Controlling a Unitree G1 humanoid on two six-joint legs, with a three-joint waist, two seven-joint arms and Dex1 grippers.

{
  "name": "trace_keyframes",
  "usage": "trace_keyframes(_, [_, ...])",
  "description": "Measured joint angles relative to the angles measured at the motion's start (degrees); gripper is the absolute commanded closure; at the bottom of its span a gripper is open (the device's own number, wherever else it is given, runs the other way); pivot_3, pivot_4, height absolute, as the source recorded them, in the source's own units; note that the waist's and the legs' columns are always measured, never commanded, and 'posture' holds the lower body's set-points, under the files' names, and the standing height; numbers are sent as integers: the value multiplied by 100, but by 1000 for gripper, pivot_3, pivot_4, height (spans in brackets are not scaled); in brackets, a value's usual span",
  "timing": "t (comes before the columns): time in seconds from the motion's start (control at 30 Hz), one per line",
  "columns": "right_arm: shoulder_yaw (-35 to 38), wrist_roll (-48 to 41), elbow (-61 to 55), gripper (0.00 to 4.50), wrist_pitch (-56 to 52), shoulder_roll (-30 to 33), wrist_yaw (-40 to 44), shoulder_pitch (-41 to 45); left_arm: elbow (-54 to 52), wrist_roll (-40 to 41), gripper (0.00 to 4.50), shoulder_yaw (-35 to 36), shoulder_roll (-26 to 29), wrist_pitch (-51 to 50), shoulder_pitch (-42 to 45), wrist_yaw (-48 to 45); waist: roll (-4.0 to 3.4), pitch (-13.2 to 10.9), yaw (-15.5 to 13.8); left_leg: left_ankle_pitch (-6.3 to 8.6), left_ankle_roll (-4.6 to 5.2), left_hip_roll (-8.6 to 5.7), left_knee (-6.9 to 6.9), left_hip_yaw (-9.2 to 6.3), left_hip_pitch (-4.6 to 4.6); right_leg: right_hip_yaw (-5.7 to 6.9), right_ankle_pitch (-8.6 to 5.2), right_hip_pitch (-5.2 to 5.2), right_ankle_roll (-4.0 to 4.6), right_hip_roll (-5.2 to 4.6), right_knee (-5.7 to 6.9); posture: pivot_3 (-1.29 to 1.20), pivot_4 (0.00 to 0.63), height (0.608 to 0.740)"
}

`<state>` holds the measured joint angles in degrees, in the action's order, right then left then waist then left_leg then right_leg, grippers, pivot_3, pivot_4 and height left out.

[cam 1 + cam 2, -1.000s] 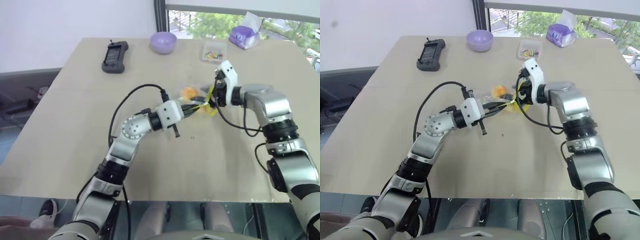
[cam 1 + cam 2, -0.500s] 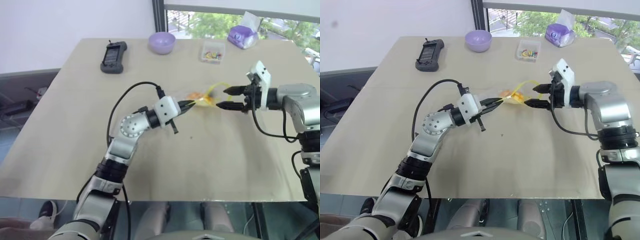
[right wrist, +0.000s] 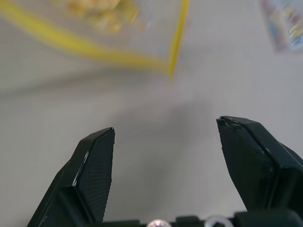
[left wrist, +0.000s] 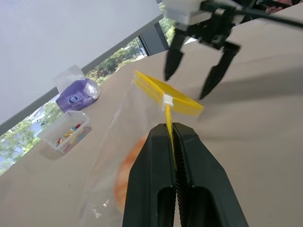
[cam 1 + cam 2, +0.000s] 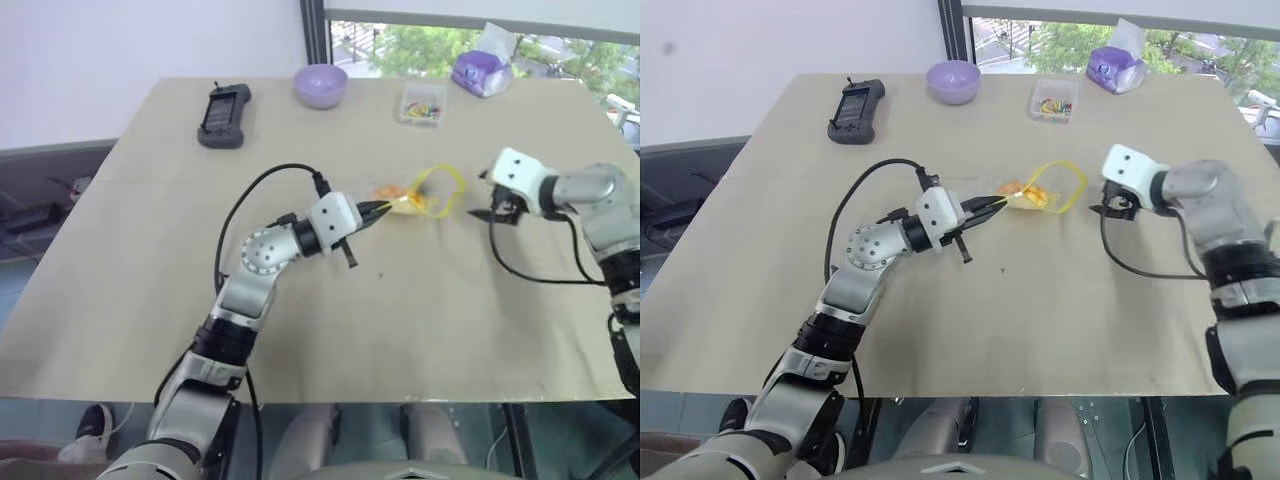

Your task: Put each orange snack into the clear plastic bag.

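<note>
The left gripper [image 4: 173, 137] is being kept clenched on the yellow seal strip of the clear plastic bag [image 5: 405, 198], with its arm stretched nearly level toward the middle of the table [image 5: 150, 250]. The bag is being held up just above the table, its mouth looping open beyond the fingertips. The orange snack [image 4: 129, 172] is being carried inside the bag, close to the left gripper. The right gripper [image 3: 165, 161] is being held with its jaws spread and empty, near the bag's mouth but apart from it, tilted down toward the table.
</note>
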<state>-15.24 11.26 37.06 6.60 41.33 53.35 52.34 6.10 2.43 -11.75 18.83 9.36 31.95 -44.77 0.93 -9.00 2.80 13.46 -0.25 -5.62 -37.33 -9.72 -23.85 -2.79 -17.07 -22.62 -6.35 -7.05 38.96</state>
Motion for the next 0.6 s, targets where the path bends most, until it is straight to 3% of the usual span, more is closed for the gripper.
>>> trace_keyframes(0.13, [-14, 105, 237, 777, 408, -260, -228, 152, 0, -1, 4500, -1, -1, -10, 1, 0, 0, 0, -23, 0, 0, 0, -1, 0, 0, -1, 0, 1, 0, -2, -1, 0, 150, 740])
trace_keyframes(0.27, [-21, 115, 326, 1734, 1033, -371, -194, 221, 0, -1, 4500, 1, 15, -15, 0, 1, 0, 0, -34, 0, 0, -1, -1, -4, -1, 2, 0, 2, 0, -2, -2, 0, 150, 740])
trace_keyframes(0.43, [-22, 164, 488, 4244, 1395, -367, -85, 221, 0, -1, 4500, 1, 20, -18, -4, 5, 0, 0, -31, 0, 0, -1, -1, -4, -1, 2, 0, 2, 0, -1, -2, 0, 150, 740])
trace_keyframes(0.47, [-22, 167, 496, 4478, 1416, -366, -76, 221, 0, -1, 4500, 1, 20, -18, -3, 5, 0, 0, -28, 0, 0, -1, -1, -4, -1, 2, 0, 2, 0, 0, -2, 0, 150, 740])
trace_keyframes(0.6, [-22, 197, 607, 4478, 1508, -326, -16, 221, 0, -1, 4500, 1, 20, -18, -3, 5, 0, 0, -21, 0, 0, -1, -1, -3, 0, 2, 0, 2, 0, 0, -1, 0, 150, 740])
